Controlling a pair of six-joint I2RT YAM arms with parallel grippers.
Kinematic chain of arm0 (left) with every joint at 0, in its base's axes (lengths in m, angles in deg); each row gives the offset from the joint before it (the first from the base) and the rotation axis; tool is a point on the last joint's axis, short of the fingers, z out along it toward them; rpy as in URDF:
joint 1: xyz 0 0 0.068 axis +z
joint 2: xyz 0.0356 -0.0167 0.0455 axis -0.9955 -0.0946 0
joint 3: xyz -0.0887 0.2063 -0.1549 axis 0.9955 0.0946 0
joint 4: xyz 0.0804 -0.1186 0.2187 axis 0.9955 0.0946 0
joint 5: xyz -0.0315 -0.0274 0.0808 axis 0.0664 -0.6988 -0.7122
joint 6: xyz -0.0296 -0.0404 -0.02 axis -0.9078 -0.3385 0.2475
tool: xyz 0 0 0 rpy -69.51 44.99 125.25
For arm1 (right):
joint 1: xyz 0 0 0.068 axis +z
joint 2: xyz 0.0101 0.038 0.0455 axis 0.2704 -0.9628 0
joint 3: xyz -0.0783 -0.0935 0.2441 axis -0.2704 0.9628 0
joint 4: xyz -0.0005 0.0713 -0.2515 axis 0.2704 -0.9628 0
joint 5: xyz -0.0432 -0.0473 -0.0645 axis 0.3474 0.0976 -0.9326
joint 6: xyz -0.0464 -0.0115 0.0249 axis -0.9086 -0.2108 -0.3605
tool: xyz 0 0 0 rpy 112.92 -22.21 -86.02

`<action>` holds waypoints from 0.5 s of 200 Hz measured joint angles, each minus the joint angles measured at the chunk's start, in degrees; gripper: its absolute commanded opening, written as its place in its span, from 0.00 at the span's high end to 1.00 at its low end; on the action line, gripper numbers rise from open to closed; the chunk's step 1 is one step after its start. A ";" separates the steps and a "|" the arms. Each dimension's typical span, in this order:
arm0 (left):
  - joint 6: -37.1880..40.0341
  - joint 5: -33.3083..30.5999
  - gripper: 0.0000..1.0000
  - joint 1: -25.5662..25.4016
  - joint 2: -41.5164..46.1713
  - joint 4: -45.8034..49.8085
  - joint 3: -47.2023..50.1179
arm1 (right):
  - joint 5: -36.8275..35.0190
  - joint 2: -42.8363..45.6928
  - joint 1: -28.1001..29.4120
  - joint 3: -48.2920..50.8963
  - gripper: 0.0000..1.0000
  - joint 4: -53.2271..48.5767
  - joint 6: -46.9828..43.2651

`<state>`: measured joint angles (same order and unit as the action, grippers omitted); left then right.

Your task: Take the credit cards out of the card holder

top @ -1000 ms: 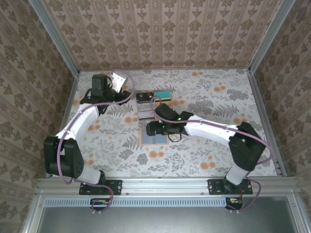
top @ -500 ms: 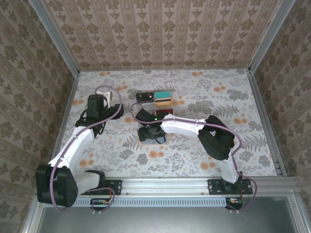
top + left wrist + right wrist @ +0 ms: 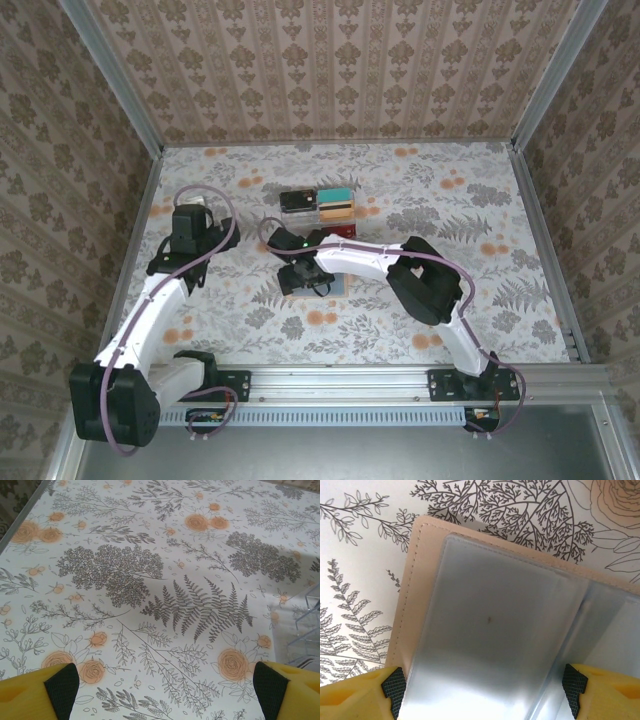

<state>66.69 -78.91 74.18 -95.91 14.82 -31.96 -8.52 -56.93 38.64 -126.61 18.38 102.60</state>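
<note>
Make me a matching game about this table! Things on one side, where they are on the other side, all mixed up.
Things:
1. card holder
2. teal card
3. left fingers

Places:
A. wide apart above the bare flowery tablecloth
B. lying spread open beneath the right fingers
C. in the clear tray

Pairs: 1-B, 2-C, 3-A

A clear plastic compartment tray stands far-centre on the white tabletop printed with grey ferns and orange roses, enclosed by beige damask-patterned walls.
</note>
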 measured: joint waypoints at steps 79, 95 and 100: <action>-0.17 0.13 0.06 0.00 -0.68 0.24 0.00 | -0.85 -1.22 -0.31 -1.53 0.43 -2.27 0.26; -0.17 0.28 0.06 0.00 -0.72 0.24 0.00 | -0.76 -0.92 -0.70 -0.76 0.52 -1.75 0.48; -0.17 0.31 0.06 0.00 -0.72 0.22 0.00 | -0.66 -0.59 -0.83 -0.26 0.55 -1.40 0.42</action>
<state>66.51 -78.61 74.18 -96.63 15.03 -31.96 -9.17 -57.52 37.81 -126.88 16.98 103.01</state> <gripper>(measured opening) 0.937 0.506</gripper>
